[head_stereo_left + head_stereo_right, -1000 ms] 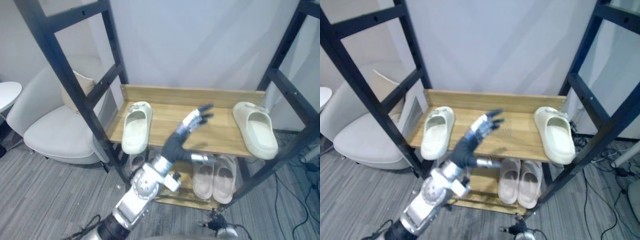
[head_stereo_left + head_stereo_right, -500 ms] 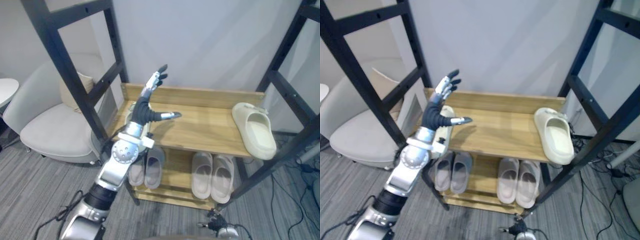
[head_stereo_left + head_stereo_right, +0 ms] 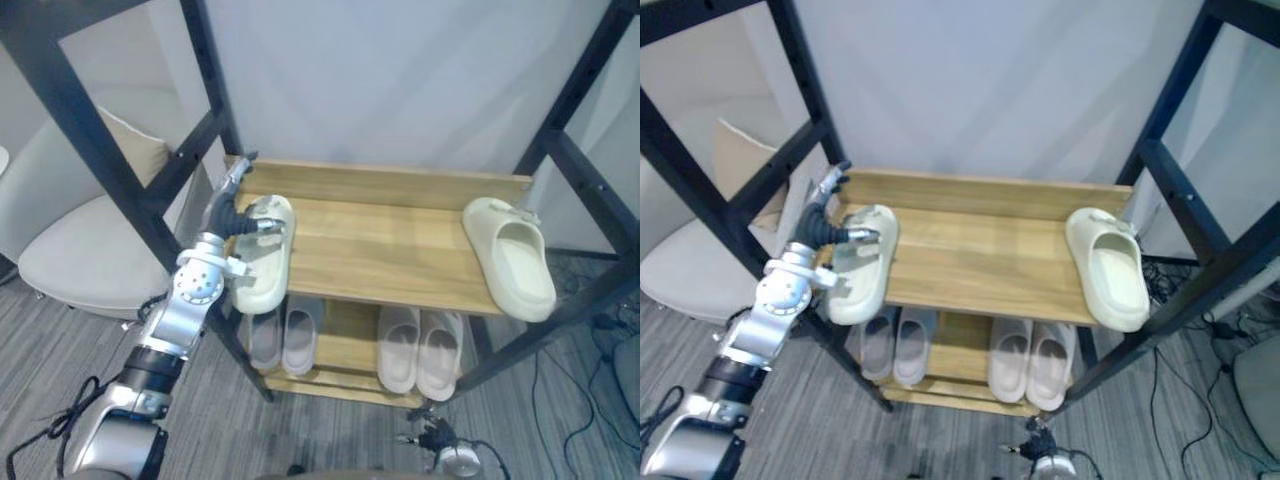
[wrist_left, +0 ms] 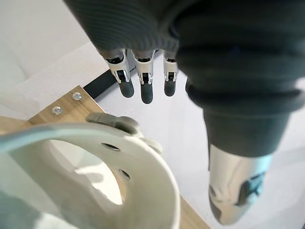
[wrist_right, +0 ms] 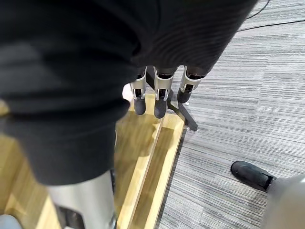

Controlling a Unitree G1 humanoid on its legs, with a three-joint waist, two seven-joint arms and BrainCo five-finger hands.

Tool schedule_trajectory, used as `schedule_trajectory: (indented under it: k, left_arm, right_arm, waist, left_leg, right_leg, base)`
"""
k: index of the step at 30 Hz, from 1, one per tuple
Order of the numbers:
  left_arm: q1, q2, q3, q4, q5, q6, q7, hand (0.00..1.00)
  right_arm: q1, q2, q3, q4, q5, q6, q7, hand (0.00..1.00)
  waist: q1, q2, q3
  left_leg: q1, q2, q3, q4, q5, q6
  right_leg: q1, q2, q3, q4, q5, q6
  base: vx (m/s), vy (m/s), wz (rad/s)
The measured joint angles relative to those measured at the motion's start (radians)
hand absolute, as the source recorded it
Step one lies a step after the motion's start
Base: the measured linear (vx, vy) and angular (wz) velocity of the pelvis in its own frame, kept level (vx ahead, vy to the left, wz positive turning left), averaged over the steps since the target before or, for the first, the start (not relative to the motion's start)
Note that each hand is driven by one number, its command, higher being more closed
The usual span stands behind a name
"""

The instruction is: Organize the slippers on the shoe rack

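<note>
Two cream slippers lie on the rack's top wooden shelf: the left slipper at the left end, the right slipper at the right end, overhanging the front edge. My left hand is open at the left slipper's far end, fingers pointing up and thumb reaching across its strap. In the left wrist view the straight fingers hover just above that slipper. My right hand is open, held low beside the rack's lower wooden boards.
Two pairs of pale slippers stand on the lower shelf. Black rack posts rise on both sides. A white armchair with a cushion stands left of the rack. Grey carpet lies in front.
My left hand has swung from above the shelf's middle to the left and down onto the left slipper's far end. The view has shifted a little as well.
</note>
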Motion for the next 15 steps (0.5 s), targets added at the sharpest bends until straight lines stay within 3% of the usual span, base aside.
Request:
schedule_trajectory:
  k: [15]
  left_arm:
    - [-0.001, 0.055, -0.001, 0.049, 0.185, 0.006, -0.001, 0.0]
  right_arm:
    - [0.03, 0.001, 0.0, -0.001, 0.0, -0.002, 0.005, 0.0]
  waist:
    - [-0.003, 0.005, 0.006]
  left_leg:
    - [0.0, 0.017, 0.006, -0.001, -0.005, -0.011]
  right_leg:
    - [-0.006, 0.02, 0.012, -0.002, 0.001, -0.006]
  base:
    - [-0.02, -0.003, -0.02]
